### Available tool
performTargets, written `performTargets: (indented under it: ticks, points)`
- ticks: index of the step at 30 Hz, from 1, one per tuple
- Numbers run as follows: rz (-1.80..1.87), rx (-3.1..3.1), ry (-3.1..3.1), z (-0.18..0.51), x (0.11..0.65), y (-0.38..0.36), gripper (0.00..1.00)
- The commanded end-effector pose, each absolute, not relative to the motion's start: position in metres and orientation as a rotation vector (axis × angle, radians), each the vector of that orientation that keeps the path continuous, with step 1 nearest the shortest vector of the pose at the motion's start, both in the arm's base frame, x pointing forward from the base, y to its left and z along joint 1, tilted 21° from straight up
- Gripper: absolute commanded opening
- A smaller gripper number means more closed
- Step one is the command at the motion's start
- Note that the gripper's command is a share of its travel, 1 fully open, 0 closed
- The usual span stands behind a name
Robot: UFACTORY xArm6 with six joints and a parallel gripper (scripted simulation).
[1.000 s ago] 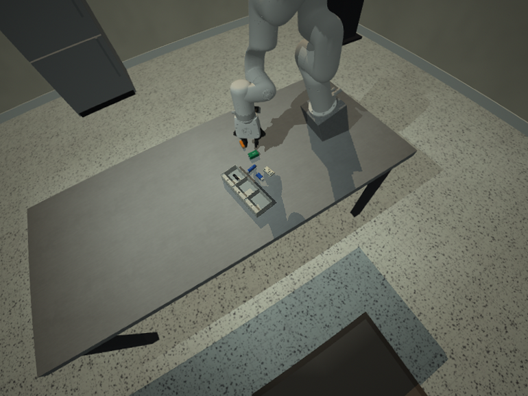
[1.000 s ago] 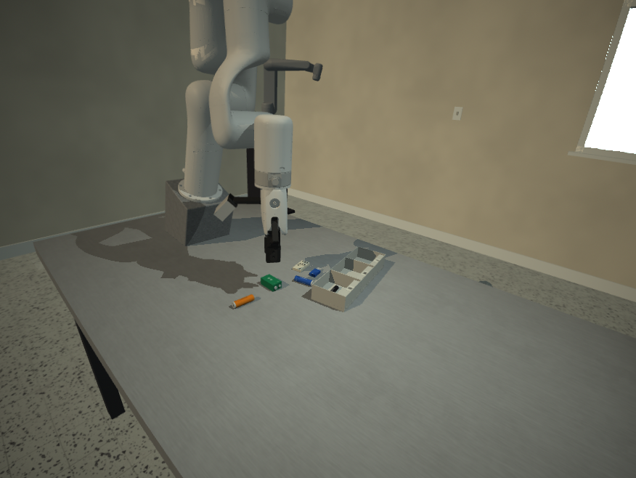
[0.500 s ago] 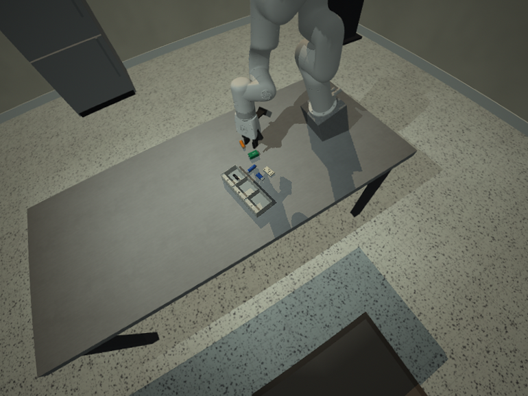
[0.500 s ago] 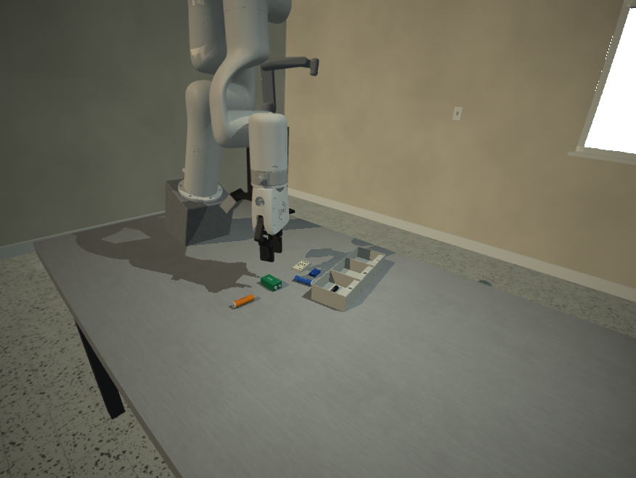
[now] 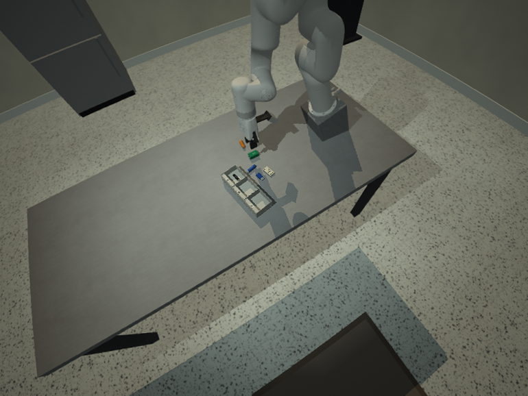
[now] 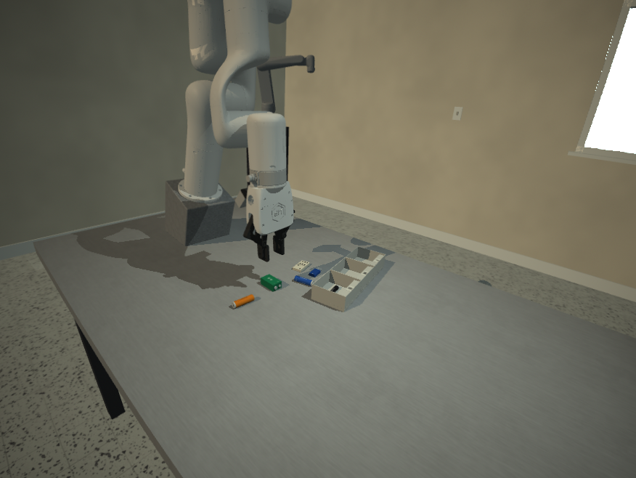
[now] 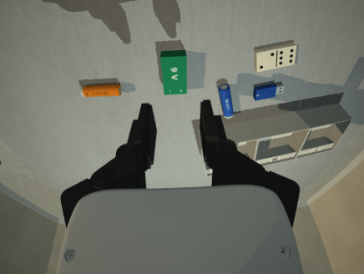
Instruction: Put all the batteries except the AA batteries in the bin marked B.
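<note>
Gripper (image 7: pixel 175 122): fingers half parted, nothing between them; hangs above the table just short of the 9V (image 7: pixel 174 72), likely lining up to take it.

9V: green, flat on the table, apart from the bins (image 6: pixel 329 301).

Orange cell (image 6: pixel 242 301): loose, farthest from the bins.

Blue cell (image 7: pixel 225 99): beside the bin wall.

Blue stick (image 7: pixel 266 90), domino (image 7: pixel 275 56): to be left.

End bin: one small dark item (image 6: pixel 335 288) inside.

On the table (image 6: pixel 411 370) a row of three joined bins (image 6: pixel 354 282) stands; a small battery (image 6: pixel 335 288) lies in the nearest bin; just beside that bin lie a round battery (image 6: pixel 302 280) and a USB stick (image 6: pixel 314 272); a domino (image 6: pixel 300 265) lies behind them; a block battery (image 6: pixel 271 282) sits farther left; another round battery (image 6: pixel 242 301) lies left of and nearer than it; the arm's base (image 6: pixel 197 226) stands behind all, well apart.
</note>
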State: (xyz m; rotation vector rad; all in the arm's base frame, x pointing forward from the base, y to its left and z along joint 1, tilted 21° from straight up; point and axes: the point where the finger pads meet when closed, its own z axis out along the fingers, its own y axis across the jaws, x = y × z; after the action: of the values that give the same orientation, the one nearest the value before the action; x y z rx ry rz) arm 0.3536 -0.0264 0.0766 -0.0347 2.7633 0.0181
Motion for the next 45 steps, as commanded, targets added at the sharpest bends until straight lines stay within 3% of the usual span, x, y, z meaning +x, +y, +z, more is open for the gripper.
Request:
performTargets:
  ticks: [1, 31, 45]
  points:
    - [-0.022, 0.010, 2.776, 0.078, 0.354, -0.026, 0.42]
    - [-0.021, 0.010, 2.776, 0.078, 0.354, -0.026, 0.42]
    - [-0.022, 0.010, 2.776, 0.025, 0.375, -0.027, 0.42]
